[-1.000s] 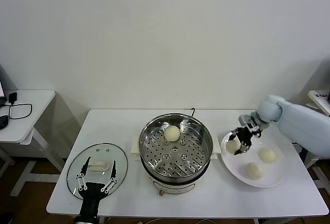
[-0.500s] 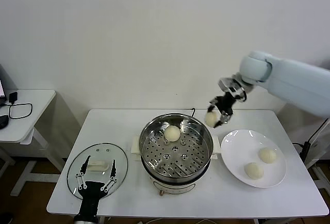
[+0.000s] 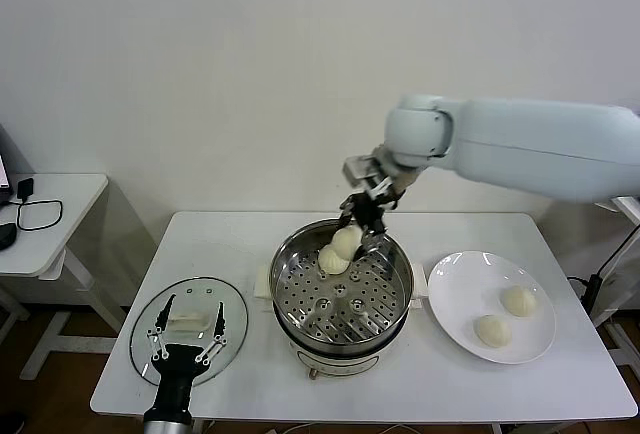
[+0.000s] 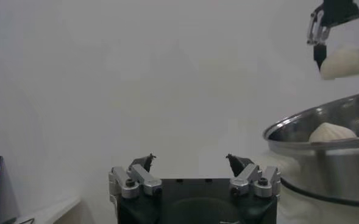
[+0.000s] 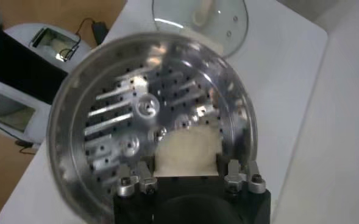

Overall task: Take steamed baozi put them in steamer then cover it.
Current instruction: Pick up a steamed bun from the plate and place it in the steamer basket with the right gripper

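Steamer [image 3: 343, 299]: shiny steel, perforated tray, uncovered at table centre; one cream-white baozi [image 3: 331, 261] on tray's rear; a second baozi [image 3: 347, 241] suspended just above it; two more [image 3: 518, 301] apart at right; glass cover [image 3: 188, 328] flat at left.

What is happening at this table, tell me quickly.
The right gripper holds a steamed baozi over the steamer, just above one baozi already on the tray. Two more baozi wait on the white plate. The cover lies on the table beside the steamer, with the left gripper open and hovering over it.
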`<state>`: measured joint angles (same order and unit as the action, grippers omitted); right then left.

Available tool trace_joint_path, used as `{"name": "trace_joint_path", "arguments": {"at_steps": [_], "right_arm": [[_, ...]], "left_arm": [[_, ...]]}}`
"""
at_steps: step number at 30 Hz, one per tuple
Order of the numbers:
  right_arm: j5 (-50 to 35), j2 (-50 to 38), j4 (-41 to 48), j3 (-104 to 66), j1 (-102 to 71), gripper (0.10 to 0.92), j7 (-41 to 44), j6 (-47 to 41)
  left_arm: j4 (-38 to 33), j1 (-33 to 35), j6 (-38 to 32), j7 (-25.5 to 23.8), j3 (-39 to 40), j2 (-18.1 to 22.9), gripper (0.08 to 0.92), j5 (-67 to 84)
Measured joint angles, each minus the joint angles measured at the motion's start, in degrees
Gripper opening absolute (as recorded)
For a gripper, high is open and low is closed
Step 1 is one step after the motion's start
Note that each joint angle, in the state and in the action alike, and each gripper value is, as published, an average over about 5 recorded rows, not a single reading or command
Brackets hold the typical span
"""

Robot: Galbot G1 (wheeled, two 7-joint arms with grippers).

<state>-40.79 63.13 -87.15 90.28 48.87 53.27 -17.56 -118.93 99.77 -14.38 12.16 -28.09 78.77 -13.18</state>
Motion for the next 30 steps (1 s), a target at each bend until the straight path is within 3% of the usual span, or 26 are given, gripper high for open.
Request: {"name": "trace_joint_path", "arguments": {"at_steps": [21, 30], "right_arm": [[-1.9, 9.1, 0.2, 1.9, -5.8, 0.646, -8.3, -4.7], [-1.6, 9.6, 0.5, 1.9, -7.6, 0.681, -9.2, -5.4]], "left_arm": [[0.9, -0.8, 0.1, 0.2, -0.4, -0.1, 0.823, 0.3], [0.9, -0.8, 0.2, 0.3, -0.6, -0.1, 0.823, 0.4]]}}
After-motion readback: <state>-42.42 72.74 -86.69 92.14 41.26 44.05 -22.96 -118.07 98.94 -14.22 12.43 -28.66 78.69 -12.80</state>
